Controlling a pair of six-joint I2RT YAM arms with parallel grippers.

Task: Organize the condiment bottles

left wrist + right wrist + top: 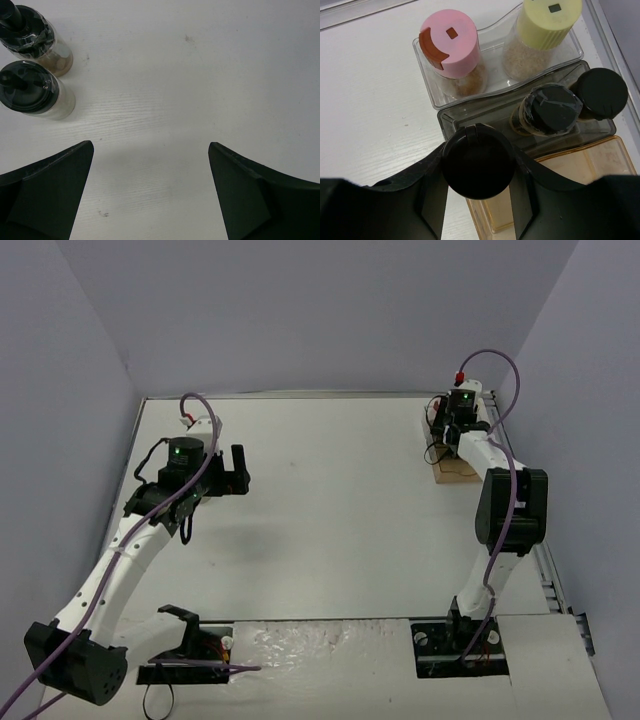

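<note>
Here, on the left, the left arm [130,540] has its jaws spread as wide as they go above bare tabletop [200,75], gripping and touching nothing. Two upright bottles stand ahead of those jaws and off to their left, outside the gap: the pale-filled bottle [32,90] is nearer, and the brown-filled bottle [37,42] is just behind it. Both have black caps facing up, so their long axes run vertically. This arm is the nearer one to that pair. To take either, it would likely need to shift left and forward before closing.

Across the tabletop, the right arm [510,510] has its jaws pinching the held bottle [478,162] by its sides, upright, black cap toward the camera. The held bottle hangs over the left end of the smoky compartment [470,117] of the tray. To its right sit the taped-cap bottle [552,112] and the plain black-capped bottle [600,95]. Beyond, the clear compartment [422,75] holds the pink-capped bottle [451,42] and the yellow-capped bottle [547,20]. The free slot appears to lie almost straight below.
</note>
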